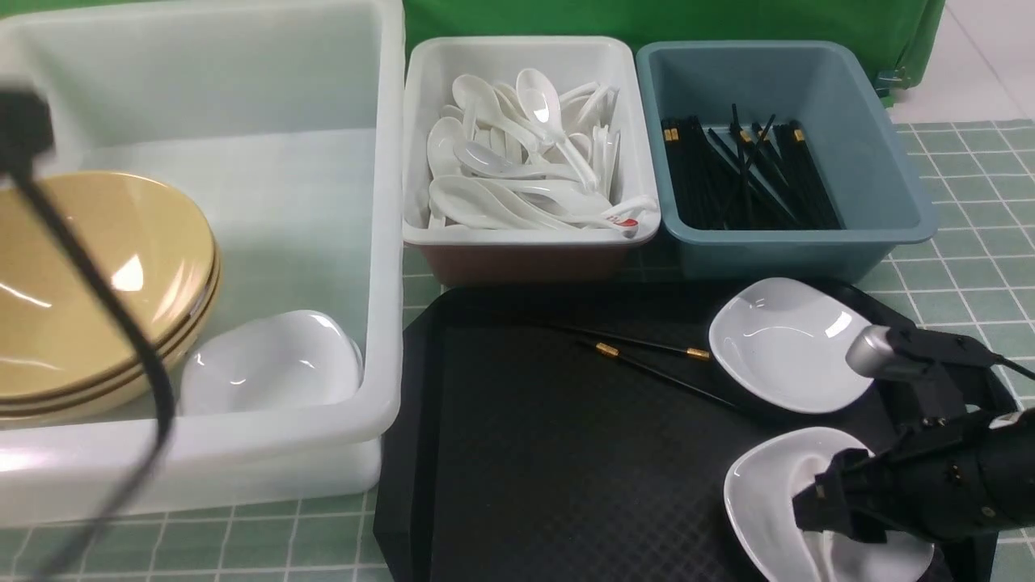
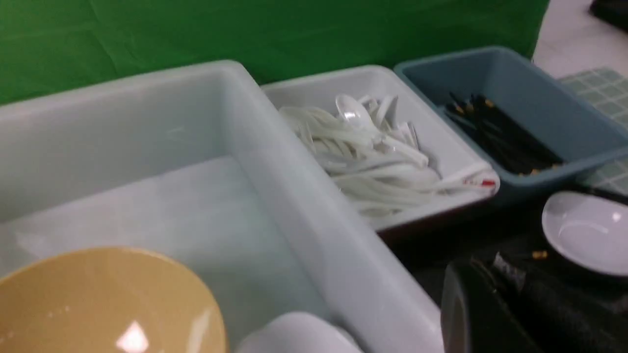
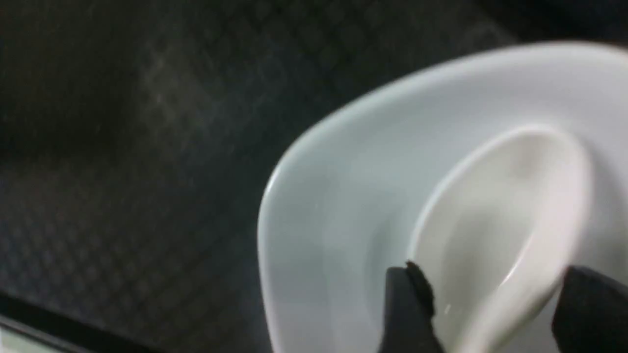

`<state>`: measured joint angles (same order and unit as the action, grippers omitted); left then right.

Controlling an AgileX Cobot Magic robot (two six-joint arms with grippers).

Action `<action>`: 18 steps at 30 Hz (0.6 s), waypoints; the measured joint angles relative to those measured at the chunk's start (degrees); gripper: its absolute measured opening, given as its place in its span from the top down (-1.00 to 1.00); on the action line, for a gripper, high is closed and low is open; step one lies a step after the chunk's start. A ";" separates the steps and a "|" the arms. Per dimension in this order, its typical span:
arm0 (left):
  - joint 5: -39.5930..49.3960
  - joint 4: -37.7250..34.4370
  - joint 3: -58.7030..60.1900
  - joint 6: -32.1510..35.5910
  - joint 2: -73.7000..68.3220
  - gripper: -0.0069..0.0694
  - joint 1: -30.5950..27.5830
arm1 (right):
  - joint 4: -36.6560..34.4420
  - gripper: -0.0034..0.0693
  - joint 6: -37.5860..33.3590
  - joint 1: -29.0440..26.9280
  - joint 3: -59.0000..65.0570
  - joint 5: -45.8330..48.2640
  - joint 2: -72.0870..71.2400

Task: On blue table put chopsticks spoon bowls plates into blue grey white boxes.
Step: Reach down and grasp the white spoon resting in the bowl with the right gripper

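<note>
On the black tray (image 1: 525,453) lie two black chopsticks (image 1: 647,360), a far white plate (image 1: 788,343) and a near white plate (image 1: 756,501) with a white spoon (image 1: 796,473) in it. My right gripper (image 1: 817,505) hangs low over the near plate. In the right wrist view, the gripper (image 3: 490,294) is open with its jaws either side of the spoon's (image 3: 505,211) handle, not closed on it. My left gripper (image 2: 490,279) is a dark blur beside the big white box (image 2: 304,206), with nothing seen in it.
The big white box (image 1: 388,242) holds stacked yellow bowls (image 1: 89,291) and a white plate (image 1: 271,360). A small white box (image 1: 525,234) holds several spoons. The blue-grey box (image 1: 889,162) holds several chopsticks. A black cable (image 1: 121,323) of the left arm crosses the bowls.
</note>
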<state>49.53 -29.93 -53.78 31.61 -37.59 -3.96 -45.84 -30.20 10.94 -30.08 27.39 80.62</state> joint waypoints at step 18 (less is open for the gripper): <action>-12.59 3.92 26.87 -2.89 9.36 0.81 0.33 | -4.40 0.74 -10.72 0.61 -12.96 9.92 1.28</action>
<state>36.94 -26.01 -26.90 28.73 -28.23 -3.64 -50.24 -40.92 11.55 -43.04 37.31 81.90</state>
